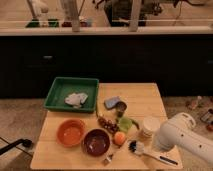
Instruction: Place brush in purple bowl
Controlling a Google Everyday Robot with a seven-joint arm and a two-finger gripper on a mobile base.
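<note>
**A:** Start at the near edge. Where is the brush?

**B:** The brush (136, 147) lies flat on the bench (145, 100), close to the front edge. Its round bristle head points left in the view. The thin handle runs off to the right and a little nearer the camera.

**A:** And the tool?

**B:** The tool (158, 146) is at the end of the white arm (176, 134), which reaches in from the right. It sits low, right by the handle, just right of the bristle head. It is nearly closed, but I cannot tell whether it has hold of the handle or only hangs beside it.

**A:** Which way is the target?

**B:** The purple bowl (96, 142) stands left of the brush head, near but apart from it, and looks empty. My guess is the carry runs leftward along the brush's own axis, head first.

**A:** Anything in the way?

**B:** An orange fruit (119, 138) sits between the bowl and the brush head, slightly behind that line. The orange bowl (71, 132) is further left, touching or nearly touching the purple one. A pale cup (149, 127) stands behind the tool. At the far left corner is a green tray (60, 85) with a cloth (76, 99) in it.
</note>
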